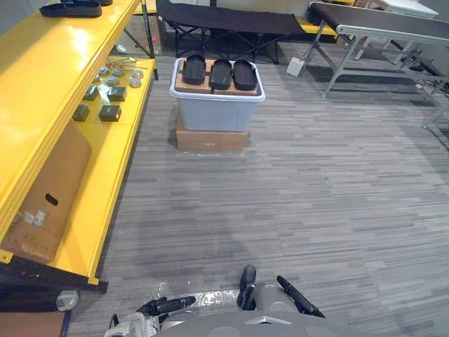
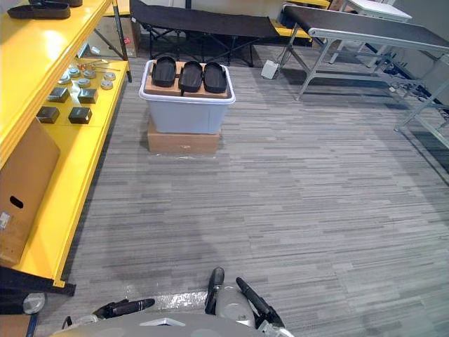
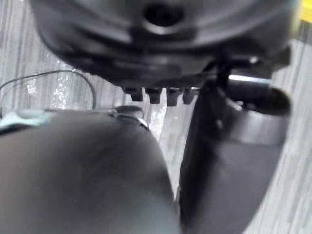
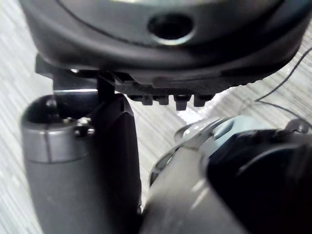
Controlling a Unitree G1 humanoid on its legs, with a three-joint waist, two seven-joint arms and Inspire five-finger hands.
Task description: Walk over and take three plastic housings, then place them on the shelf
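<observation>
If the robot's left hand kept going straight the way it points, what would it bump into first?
Probably just the grey floor. The left hand hangs low, fingers straight, and its wrist view shows floor past them. Depth is hard to judge.

No writing on the cardboard box [image 1: 43,188] is legible.

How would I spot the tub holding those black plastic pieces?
Follow the yellow shelf toward its far end; beside it a white tub stands on a flat cardboard box. It alone carries three black housings in a row on top.
</observation>
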